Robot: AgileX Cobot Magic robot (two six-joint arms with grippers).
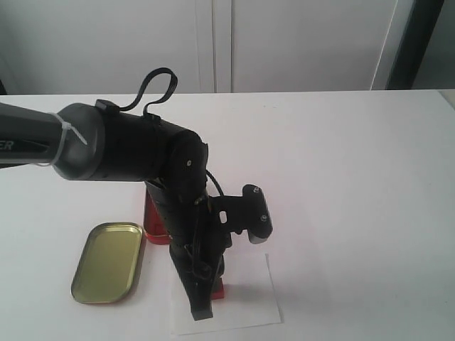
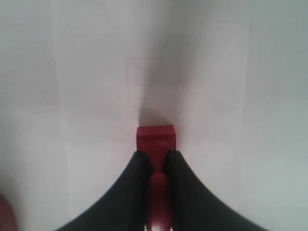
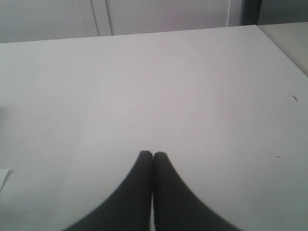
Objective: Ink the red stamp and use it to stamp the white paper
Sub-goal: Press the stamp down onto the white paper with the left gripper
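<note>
Between left jaws, red stamp [image 2: 155, 138] half-hidden

The exterior camera looks down across the table [image 1: 341, 156]. My left wrist camera, close above the white paper [image 1: 252, 305], shares it.

The left end effector [image 1: 209, 294] holds the red stamp [image 1: 219, 288] on the white paper [image 1: 250, 304], near a gold tin [image 1: 108, 261].

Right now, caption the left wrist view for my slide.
Left gripper clamps the red stamp by its knob, base facing the white paper.
</note>
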